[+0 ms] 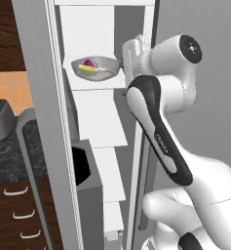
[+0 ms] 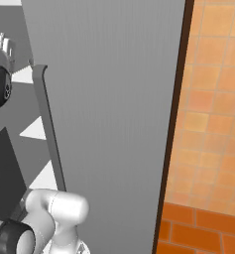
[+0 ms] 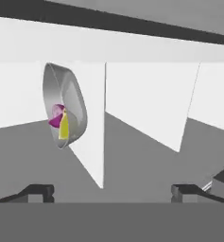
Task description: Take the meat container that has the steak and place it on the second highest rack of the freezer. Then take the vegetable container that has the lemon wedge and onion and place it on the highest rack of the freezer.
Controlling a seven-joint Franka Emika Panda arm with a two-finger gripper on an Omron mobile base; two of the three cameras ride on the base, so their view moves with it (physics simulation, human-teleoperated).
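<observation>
I was on the second half of the job: the vegetable container [image 1: 96,68], a shallow grey oval bowl, sat on a white shelf [image 1: 100,82] inside the freezer [image 1: 39,97], the upper of the shelves I could see. I judged that to be the highest rack, though the frame cut off what lay above. The lemon wedge [image 1: 89,69] and the onion [image 1: 90,63] lay inside the bowl, touching each other, the onion behind the wedge.

My gripper [image 3: 111,191] stood just beside the bowl's right end, its fingertips [image 3: 38,191] spread wide with nothing between them; the bowl looked released. I saw no steak container.

The bowl's long axis ran along the shelf's front edge, one narrow end pointing at my hand. The wedge lay roughly along that line.

The next move, as I judged it, called for drawing my hand straight back from the shelf without clipping the bowl's rim.
</observation>
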